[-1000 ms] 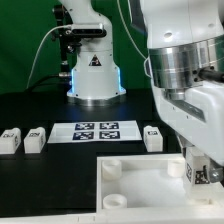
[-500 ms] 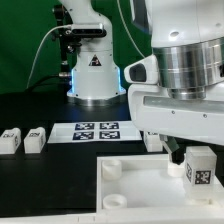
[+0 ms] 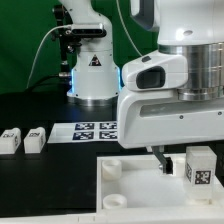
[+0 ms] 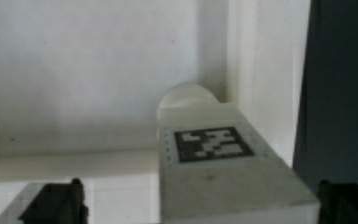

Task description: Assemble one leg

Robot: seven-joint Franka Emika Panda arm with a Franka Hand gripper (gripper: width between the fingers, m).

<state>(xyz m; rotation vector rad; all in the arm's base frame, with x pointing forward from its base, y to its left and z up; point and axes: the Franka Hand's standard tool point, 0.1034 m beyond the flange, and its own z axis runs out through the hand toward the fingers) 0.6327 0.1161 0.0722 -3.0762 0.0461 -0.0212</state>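
Note:
A leg (image 3: 201, 166), a white block with a square marker on its face, stands on the large white panel (image 3: 135, 185) near its corner at the exterior view's right. My gripper (image 3: 192, 168) is open around it. One dark finger (image 3: 160, 160) stands clear of the leg's side. In the wrist view the leg (image 4: 220, 160) sits between the fingertips of the gripper (image 4: 197, 205), with a gap on one side and close to the other finger (image 4: 345, 200). A round socket (image 4: 194, 97) shows just behind the leg.
Two more legs (image 3: 10, 140) (image 3: 35, 139) lie on the black table at the exterior view's left. The marker board (image 3: 92, 131) lies behind the panel. Two round sockets (image 3: 111, 167) (image 3: 117, 200) show on the panel's left side. The robot base (image 3: 94, 70) stands behind.
The finger has moved away from the leg toward the exterior view's left, so the jaws have opened. The arm body has shifted left and now hides the third loose leg. The leg stayed in place.

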